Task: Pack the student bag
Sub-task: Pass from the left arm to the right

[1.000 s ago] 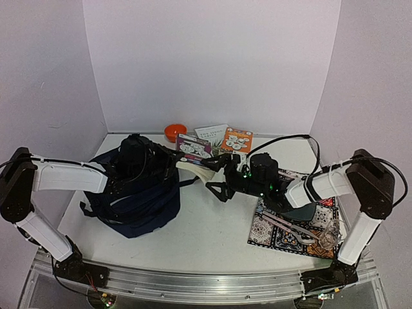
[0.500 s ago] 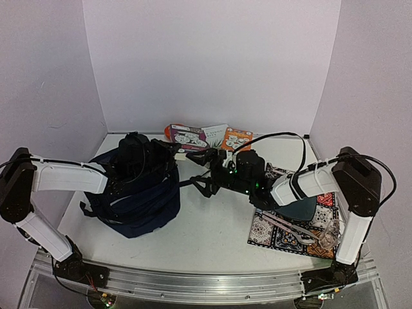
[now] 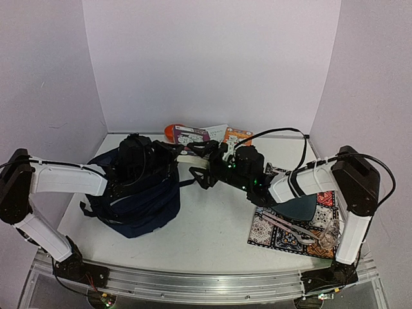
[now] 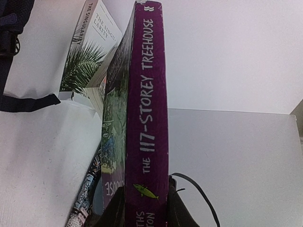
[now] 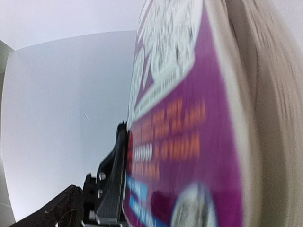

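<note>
Toward the bench's left edge, student bag (image 3: 134, 196) is sitting mouth-up; left gripper (image 4: 146, 215) is grasping purple book (image 4: 142, 109), right gripper (image 3: 205, 172) released.

Navy student bag (image 3: 138, 199) slumped, table left, mouth up.

We read "THE 117-STOREY TREEHOUSE" running up the spine of the purple book (image 4: 149, 109), center of the left wrist frame; partial letters "THS" and "TON" at the spine's bottom edge. Upper left, the white book (image 4: 90, 38) with palm leaves reads "THE SINGULARITY" on both spine and cover. In the right wrist frame the purple cover's print is too blurred to read. Nothing legible in the top view.
</note>
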You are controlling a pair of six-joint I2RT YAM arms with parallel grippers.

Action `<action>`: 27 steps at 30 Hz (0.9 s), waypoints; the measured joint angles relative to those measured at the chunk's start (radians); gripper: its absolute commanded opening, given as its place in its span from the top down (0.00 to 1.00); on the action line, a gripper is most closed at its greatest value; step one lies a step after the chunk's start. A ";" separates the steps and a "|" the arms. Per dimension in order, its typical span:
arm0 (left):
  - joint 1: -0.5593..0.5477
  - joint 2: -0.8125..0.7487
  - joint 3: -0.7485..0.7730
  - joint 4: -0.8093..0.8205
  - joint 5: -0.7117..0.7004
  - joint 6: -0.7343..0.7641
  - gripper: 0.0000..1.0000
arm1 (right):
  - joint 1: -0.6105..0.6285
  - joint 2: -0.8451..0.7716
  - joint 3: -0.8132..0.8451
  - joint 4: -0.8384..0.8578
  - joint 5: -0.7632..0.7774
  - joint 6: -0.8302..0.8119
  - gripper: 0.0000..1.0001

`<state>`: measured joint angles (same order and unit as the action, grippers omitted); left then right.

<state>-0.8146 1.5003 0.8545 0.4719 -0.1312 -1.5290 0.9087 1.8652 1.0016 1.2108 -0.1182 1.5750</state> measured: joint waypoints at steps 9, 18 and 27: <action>-0.018 -0.061 -0.036 0.010 -0.007 -0.017 1.00 | -0.021 0.000 -0.002 0.019 0.050 -0.025 0.36; -0.047 -0.067 -0.068 0.025 -0.009 -0.038 0.95 | -0.043 -0.028 -0.046 0.026 0.083 -0.059 0.93; -0.057 -0.121 -0.164 0.080 -0.002 -0.011 0.47 | -0.065 -0.080 -0.099 0.019 0.036 -0.120 1.00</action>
<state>-0.8714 1.3790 0.6904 0.5515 -0.1335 -1.5400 0.8436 1.7852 0.9025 1.2302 -0.0820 1.4549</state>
